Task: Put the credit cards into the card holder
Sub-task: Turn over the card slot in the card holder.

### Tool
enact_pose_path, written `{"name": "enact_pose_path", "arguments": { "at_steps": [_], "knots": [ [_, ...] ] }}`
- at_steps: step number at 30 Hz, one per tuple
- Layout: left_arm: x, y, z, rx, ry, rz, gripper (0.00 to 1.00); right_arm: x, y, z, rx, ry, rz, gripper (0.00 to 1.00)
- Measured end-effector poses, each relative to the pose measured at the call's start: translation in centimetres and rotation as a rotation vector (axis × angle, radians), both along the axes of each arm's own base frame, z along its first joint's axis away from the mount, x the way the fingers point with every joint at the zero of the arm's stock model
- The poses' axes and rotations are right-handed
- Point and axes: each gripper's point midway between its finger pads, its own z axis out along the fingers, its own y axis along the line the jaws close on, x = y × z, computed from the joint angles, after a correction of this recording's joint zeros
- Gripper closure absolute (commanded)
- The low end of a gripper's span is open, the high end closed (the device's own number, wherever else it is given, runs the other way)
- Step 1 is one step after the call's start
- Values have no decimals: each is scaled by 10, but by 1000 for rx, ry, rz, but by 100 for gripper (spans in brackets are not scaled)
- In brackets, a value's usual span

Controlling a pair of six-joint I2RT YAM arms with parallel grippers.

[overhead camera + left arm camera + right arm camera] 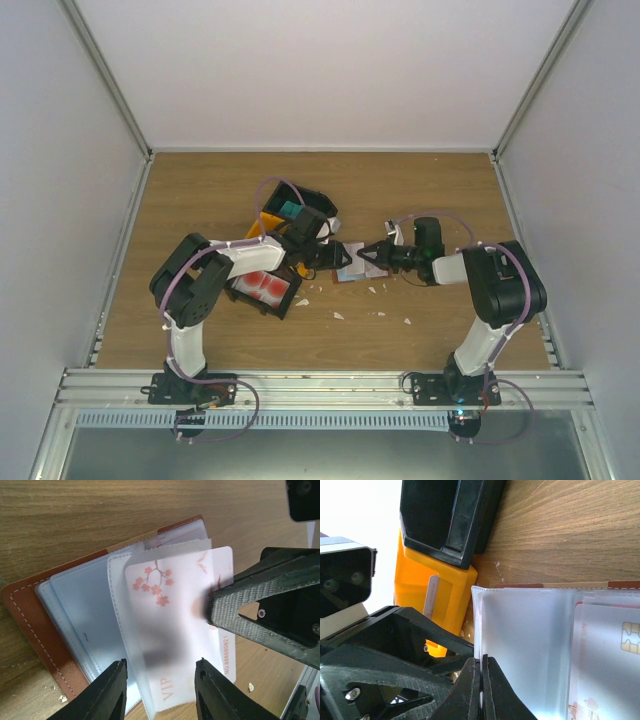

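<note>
Left wrist view: the card holder (30, 610) lies open on the wooden worktop (75, 515), its brown cover flat and its clear sleeves (80, 605) fanned out. A pale pink-white card (170, 630), printed with blossoms and the word VIP, sits partly beneath one sleeve with one long edge poking out. We see the left fingers (107, 692) spread to either side of the card's near end; whether they touch it we cannot tell. The right fingers (250, 605) reach in from the side, pressed together on the edge of a clear sleeve, a pinch the right wrist view shows close up. By our reading the job is in its early part: one card is partway into a pocket and does not look fully seated. From above, red-and-white cards (262, 284) sit in a black bin (288, 303) close to the holder, and a teal card (291, 208) shows in another black bin (266, 224) just behind it. Those, we judge, are yet to be loaded.
</note>
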Motion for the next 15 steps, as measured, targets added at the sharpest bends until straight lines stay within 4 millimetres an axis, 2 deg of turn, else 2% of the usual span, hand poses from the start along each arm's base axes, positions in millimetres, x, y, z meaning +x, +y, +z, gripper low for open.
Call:
{"name": "enact_pose_path", "arguments": {
  "at_steps": [7, 10, 15],
  "knots": [
    [-2, 1, -12, -3, 42, -5, 68, 0, 0, 2, 8, -4, 3, 99],
    [-3, 0, -16, -5, 59, -6, 81, 0, -1, 2, 9, -4, 2, 99],
    [-2, 0, -17, -12, 62, -4, 94, 2, -4, 1, 5, -2, -7, 99]
  ]
}}
